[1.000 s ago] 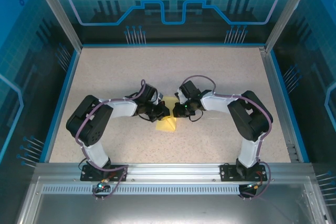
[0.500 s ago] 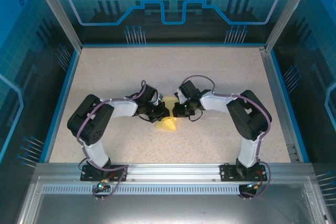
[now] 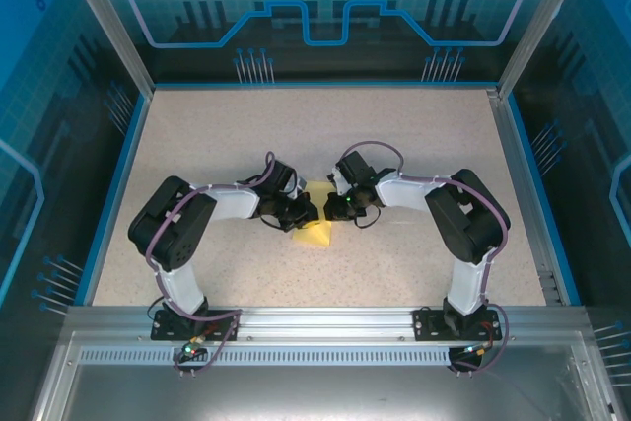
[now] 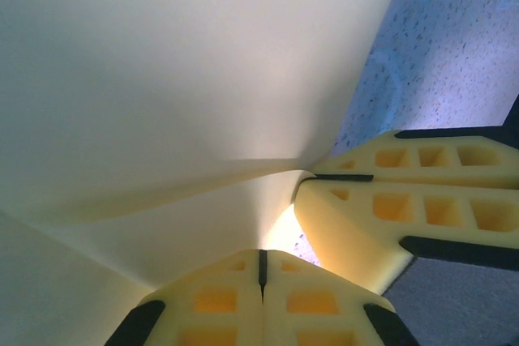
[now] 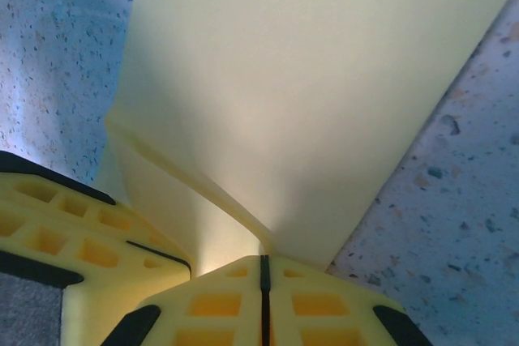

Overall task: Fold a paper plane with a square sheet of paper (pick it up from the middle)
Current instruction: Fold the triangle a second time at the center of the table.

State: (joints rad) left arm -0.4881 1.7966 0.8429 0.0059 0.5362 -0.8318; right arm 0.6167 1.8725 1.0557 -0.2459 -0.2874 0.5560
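The square sheet of paper [image 3: 314, 235] is bright yellow and lies creased between the two grippers at the table's middle, with a small flap [image 3: 317, 189] showing behind them. My left gripper [image 3: 304, 210] is shut on the sheet's fold [image 4: 203, 200]; its fingertips [image 4: 235, 269] press together at the paper's edge. My right gripper [image 3: 335, 206] is shut on the same sheet [image 5: 308, 103], where a raised crease runs into its tip [image 5: 262, 258]. The two grippers nearly touch, tip to tip. A paper plane is out of view.
The speckled beige table [image 3: 394, 135] is bounded by blue rails [image 3: 116, 194] and clear walls. The right gripper's fingers [image 4: 405, 200] crowd the left wrist view, and the left gripper's fingers [image 5: 73, 224] sit at the right wrist view's lower left.
The left arm's elbow has edged slightly to the right. Both grippers and the paper stay where they were.
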